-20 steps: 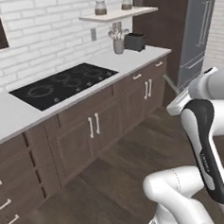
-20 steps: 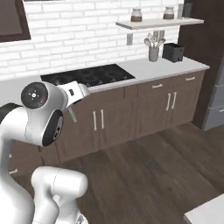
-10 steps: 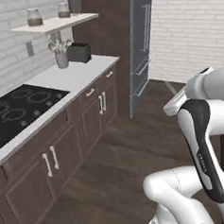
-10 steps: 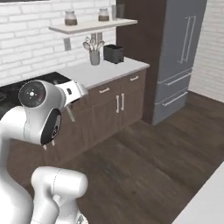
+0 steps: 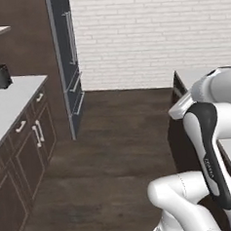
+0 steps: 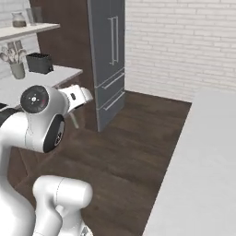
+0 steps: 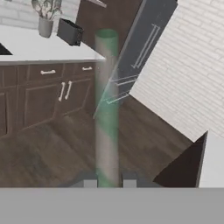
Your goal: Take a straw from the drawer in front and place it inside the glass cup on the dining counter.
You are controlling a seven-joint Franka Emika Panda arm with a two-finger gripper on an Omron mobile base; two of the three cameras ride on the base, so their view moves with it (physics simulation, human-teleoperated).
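In the hand view the straw (image 7: 106, 109), a pale translucent green stick, rises straight up from between my gripper's (image 7: 109, 180) two dark finger tips, which are shut on it. The dining counter's white top (image 6: 203, 175) fills the right side of the right base view. Its dark brown side and white corner (image 7: 212, 159) show at the lower right of the hand view, and its far end (image 5: 195, 75) sits behind the arm in the left base view. The glass cup is out of view. Small drawer fronts (image 7: 48, 71) with silver handles run under the white worktop.
A tall grey fridge (image 6: 108, 55) stands beside a dark cabinet, with a white brick wall behind. A black toaster (image 6: 39, 63) and a utensil pot (image 6: 17, 69) sit on the worktop (image 5: 9, 103). Open dark wooden floor (image 5: 115, 151) lies between the cabinets and the island.
The whole picture has swept sideways as the base turned. The cooktop slid mostly out of view and the shelf to the left edge, and the fridge, brick wall and dining counter came in. The arm's pose looks unchanged.
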